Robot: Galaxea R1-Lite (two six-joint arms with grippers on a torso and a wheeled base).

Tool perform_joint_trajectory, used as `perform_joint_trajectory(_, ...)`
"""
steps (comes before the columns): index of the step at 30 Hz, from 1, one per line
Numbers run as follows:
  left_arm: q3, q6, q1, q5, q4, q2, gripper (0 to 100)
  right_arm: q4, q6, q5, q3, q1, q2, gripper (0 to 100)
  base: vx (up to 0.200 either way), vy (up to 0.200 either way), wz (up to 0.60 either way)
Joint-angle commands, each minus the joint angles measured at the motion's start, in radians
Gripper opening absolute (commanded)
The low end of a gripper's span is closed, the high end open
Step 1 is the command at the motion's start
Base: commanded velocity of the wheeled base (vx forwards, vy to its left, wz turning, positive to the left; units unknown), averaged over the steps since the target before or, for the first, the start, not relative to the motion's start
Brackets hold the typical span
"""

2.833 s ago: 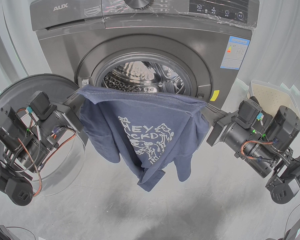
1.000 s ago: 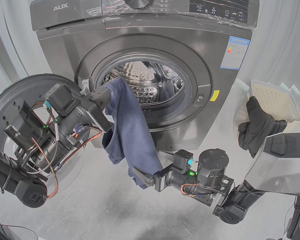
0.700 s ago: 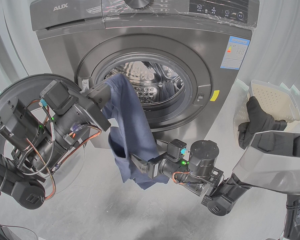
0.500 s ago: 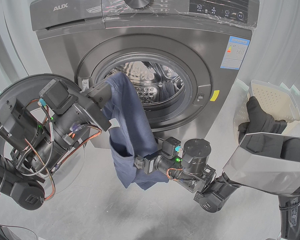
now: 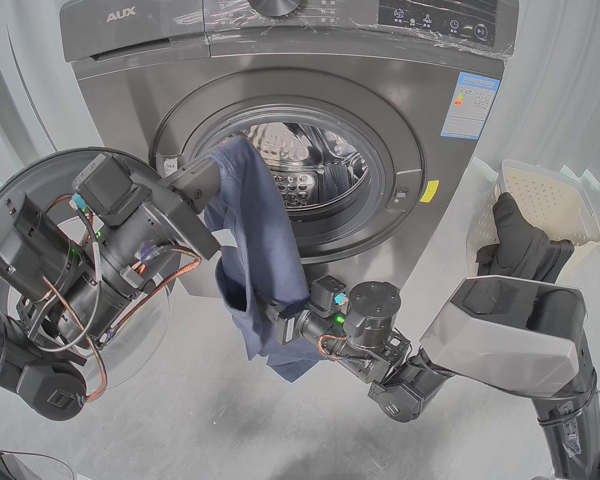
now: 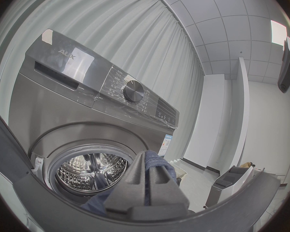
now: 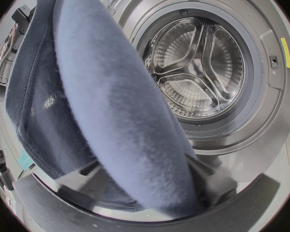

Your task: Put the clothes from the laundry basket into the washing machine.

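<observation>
- L gripper (image 6: 147, 160) pressed together on the top edge of the shirt (image 5: 263, 235). The shirt hangs below it, in front of the drum (image 5: 293, 161) mouth, none of it inside yet.
- R gripper (image 7: 145, 178) sits low, under L, fingers spread w/ a bulge of shirt btwn them, not clamped.
- Risk: R shuts on a thin fold only, so the cloth slips out on the lift and the lower half drops to the floor (image 5: 213, 421).
- Risk: L's pinch is small and at the hem. A hard tug from R could pull it free, and the whole shirt falls.
- Risk: pushing in w/ the tail dangling below R. The tail could snag the washer (image 5: 407, 101) rim or end up draped over the lip, outside the drum.
- Risk: door (image 5: 40, 181) stands open just behind L's arm, so a wide swing could knock it.
- Risk: cloth covers much of R's wrist cam, so aim at the drum may be off.
- Dark garment (image 5: 520, 248) is draped over the basket (image 5: 547, 201) rim, well apart from both grippers. It hangs loosely and prob slides off if the R arm brushes it.
</observation>
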Motion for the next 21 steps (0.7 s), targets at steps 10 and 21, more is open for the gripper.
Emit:
perform_joint_trajectory(10, 0.015, 0.001, 0.109, -0.011, 0.003, 0.03, 0, -0.002, 0.004, -0.028, 0.161, -0.012, -0.187, 0, 0.0, 0.0, 0.0)
perform_joint_trajectory(21, 0.164, 0.018, 0.173, -0.095, 0.001, 0.122, 0, 0.002, 0.019, -0.049, 0.217, -0.041, -0.38, 0, 0.0, 0.0, 0.0)
